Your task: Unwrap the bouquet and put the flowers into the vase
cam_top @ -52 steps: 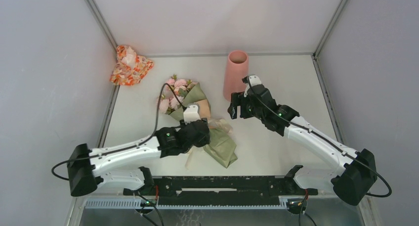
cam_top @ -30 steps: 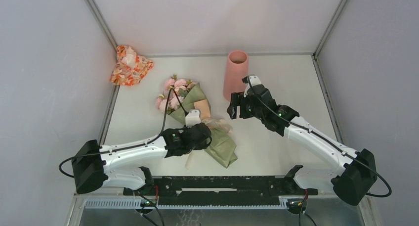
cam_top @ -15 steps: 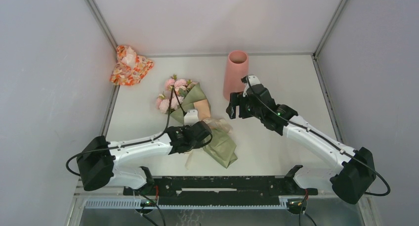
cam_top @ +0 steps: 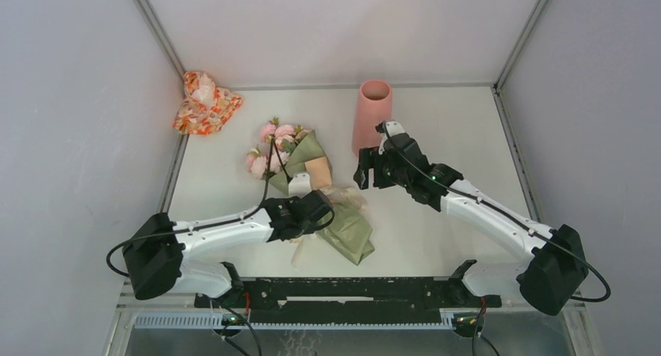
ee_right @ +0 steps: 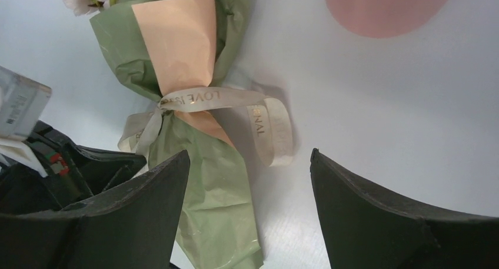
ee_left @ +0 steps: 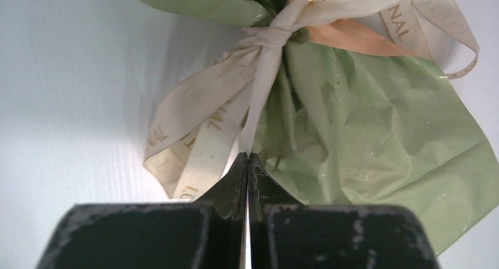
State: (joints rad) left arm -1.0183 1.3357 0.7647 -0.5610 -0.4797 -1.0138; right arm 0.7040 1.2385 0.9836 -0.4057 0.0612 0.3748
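Left gripper [ee_left: 247, 158]: my jaws, apart a second ago, are now clenched on one tail of the cream ribbon [ee_left: 259, 98], just below its knot.
Meaning: I judge that the bow is ready to be pulled loose. The knot is still tied, so the unwrapping is not yet done.
Bouquet [cam_top: 319, 173]: it lies on the table [cam_top: 436, 138] between my arms, the paper still wrapped, with the pink flowers [cam_top: 269, 149] at its far end.
Right gripper [ee_right: 248, 157]: spread wide and holding nothing, it has barely shifted above the ribbon's loop.
Vase [cam_top: 374, 114]: it stands upright just beyond my right gripper, with no stems in it.
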